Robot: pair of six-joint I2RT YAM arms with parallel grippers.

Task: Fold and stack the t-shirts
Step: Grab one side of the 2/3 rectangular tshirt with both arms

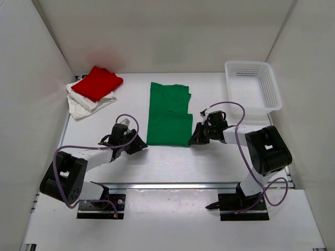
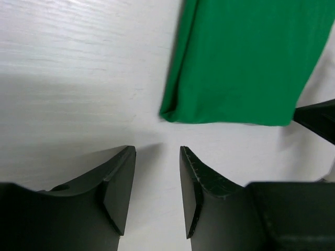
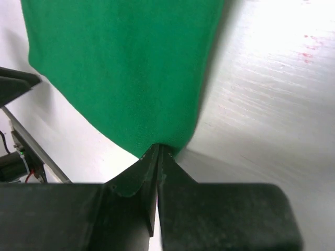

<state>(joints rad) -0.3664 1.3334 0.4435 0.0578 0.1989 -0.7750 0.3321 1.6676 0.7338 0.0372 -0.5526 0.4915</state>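
Three shirts lying on desk point(image 1: 172, 164): one green shirt point(image 1: 168, 115), one red shirt point(image 1: 97, 82), one off-white shirt point(image 1: 84, 105). Red and off-white making one pile of two; green lying single. One basket point(image 1: 253, 86) sitting there, white, perforated. Two arms showing: left arm point(image 1: 91, 157), right arm point(image 1: 267, 149). Each carrying one hand: left hand point(image 1: 138, 147), right hand point(image 1: 195, 137), two hands counting both. Each hand showing two fingers point(image 2: 118, 183), making four.
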